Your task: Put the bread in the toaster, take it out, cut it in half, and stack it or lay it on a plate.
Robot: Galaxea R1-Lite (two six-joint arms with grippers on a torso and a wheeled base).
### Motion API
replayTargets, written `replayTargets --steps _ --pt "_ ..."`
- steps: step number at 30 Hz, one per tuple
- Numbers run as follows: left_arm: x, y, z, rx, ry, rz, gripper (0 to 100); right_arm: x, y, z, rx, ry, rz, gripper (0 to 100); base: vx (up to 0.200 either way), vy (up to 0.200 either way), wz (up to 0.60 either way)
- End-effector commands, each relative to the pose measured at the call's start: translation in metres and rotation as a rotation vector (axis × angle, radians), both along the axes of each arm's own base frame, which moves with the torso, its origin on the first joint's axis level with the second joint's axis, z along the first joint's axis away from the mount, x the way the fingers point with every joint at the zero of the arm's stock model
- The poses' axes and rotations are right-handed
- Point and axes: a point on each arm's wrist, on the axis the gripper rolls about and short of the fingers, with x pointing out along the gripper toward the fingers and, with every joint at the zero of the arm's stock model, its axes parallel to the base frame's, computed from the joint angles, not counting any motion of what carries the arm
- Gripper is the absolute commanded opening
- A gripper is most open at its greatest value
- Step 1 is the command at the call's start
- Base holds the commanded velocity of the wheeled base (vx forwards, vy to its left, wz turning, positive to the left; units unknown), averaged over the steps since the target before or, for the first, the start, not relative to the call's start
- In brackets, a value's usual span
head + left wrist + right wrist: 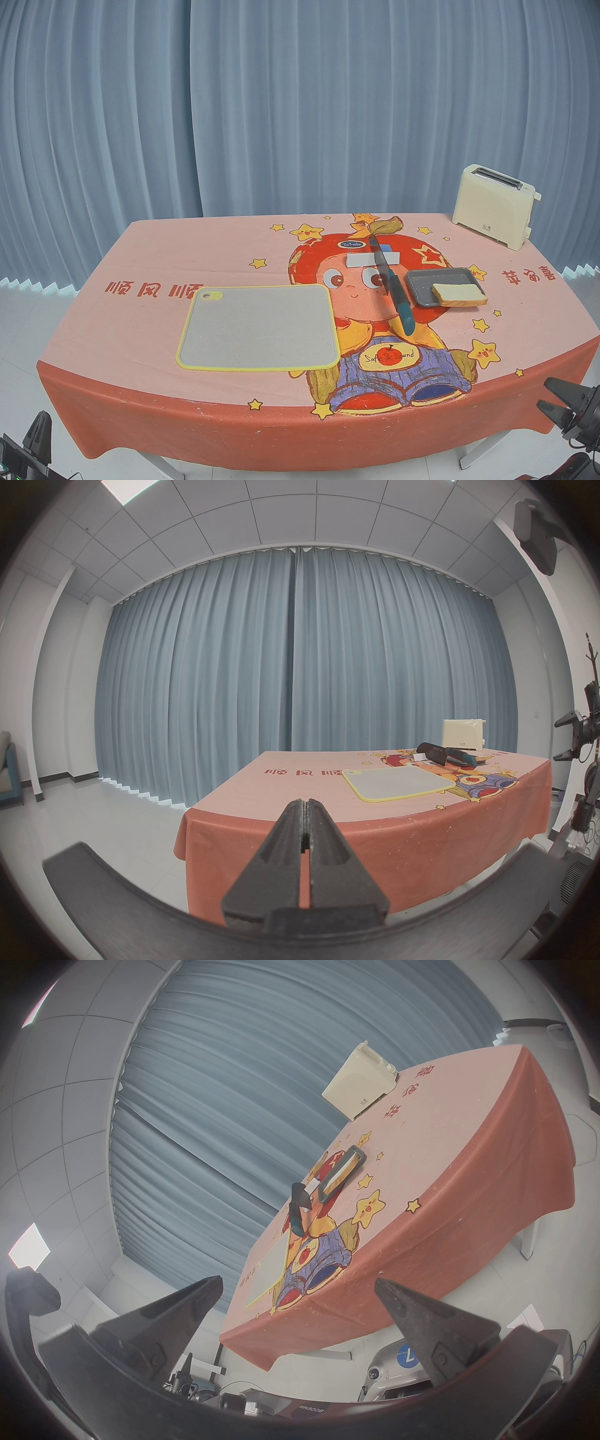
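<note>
A slice of bread (459,294) lies on a small dark grey tray (437,279) on the right part of the table. The cream toaster (495,204) stands at the far right corner, also the toaster (360,1080) and the toaster (463,733). A knife (392,285) with a teal handle lies left of the tray. The grey cutting board (259,327) with a yellow rim lies left of centre. My left gripper (305,830) is shut, low, off the table's front left. My right gripper (297,1297) is open, empty, below the front right edge, seen too as the right gripper (556,397).
The table carries an orange-pink printed cloth (156,262). A white label (372,258) lies under the knife blade. Blue curtains (300,106) hang behind the table. Bare cloth lies around the board and along the front edge.
</note>
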Motion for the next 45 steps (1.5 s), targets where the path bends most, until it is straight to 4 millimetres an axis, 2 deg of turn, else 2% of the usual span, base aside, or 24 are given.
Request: replayTargets --steps 1,11,27,45 --pt "0.000 0.000 -0.005 0.000 0.001 0.001 0 0.003 0.000 0.004 0.000 0.007 -0.001 100 0.000 0.000 0.00" --pt "0.000 0.000 -0.005 0.000 0.001 0.001 0 0.007 0.001 0.006 -0.004 0.018 0.000 100 0.000 0.000 0.00" --pt "0.000 0.000 -0.005 0.000 0.001 0.001 0 0.028 0.002 0.015 -0.011 -0.003 0.000 100 0.000 0.000 0.00" --pt "0.000 0.000 -0.005 0.000 0.001 0.001 0 0.035 0.003 0.024 -0.034 -0.017 0.011 100 0.000 0.000 0.00"
